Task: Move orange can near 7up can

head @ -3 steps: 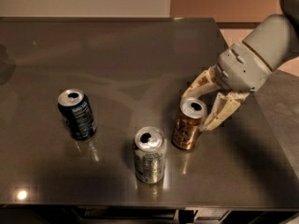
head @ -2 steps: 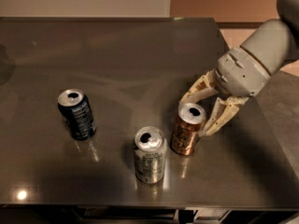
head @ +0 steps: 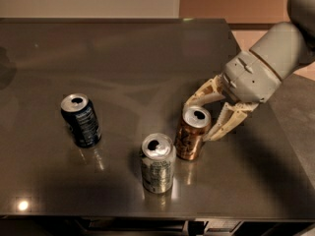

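1. Orange can point(head: 193, 132) stands upright on the dark table point(head: 123, 58), just beside the 7up can point(head: 157, 163), up and to its right. A thin gap seems to remain between them.
2. Gripper point(head: 198, 122) sits on the far right side of the 7up can, reaching in from the right. Its two pale fingers point(head: 222, 124) straddle the orange can, one behind it and one on the side away from the 7up can. They are opening to release it.
3. Dark blue can point(head: 81, 119) stands well left of the 7up can, clear of the work.
4. Judgement: the placement is all but done. To finish well, the can's base should stay flat on the table. The fingers should part slowly, then draw back away from the 7up can so neither can is nudged or tipped.
5. Against a second ago, the orange can and gripper have edged slightly closer to the 7up can. The 7up can and the blue can have not moved.
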Robot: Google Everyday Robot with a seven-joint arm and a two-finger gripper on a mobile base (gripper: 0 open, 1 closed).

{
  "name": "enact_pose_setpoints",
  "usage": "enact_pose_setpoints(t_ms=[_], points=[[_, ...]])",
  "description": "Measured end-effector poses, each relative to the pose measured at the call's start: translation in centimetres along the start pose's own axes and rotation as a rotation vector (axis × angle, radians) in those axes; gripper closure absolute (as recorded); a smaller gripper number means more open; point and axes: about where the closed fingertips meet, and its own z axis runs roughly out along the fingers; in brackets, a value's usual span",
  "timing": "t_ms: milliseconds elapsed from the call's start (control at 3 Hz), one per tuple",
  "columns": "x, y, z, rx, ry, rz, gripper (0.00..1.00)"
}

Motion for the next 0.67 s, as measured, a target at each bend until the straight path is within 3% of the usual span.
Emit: enact_pose_setpoints(t_ms=[333,667], points=[[-0.01,-0.51,0.10,0.016,0.003,-0.002,0.12],[-0.03,-0.90,0.19,0.029,0.005,-0.003,0.00]])
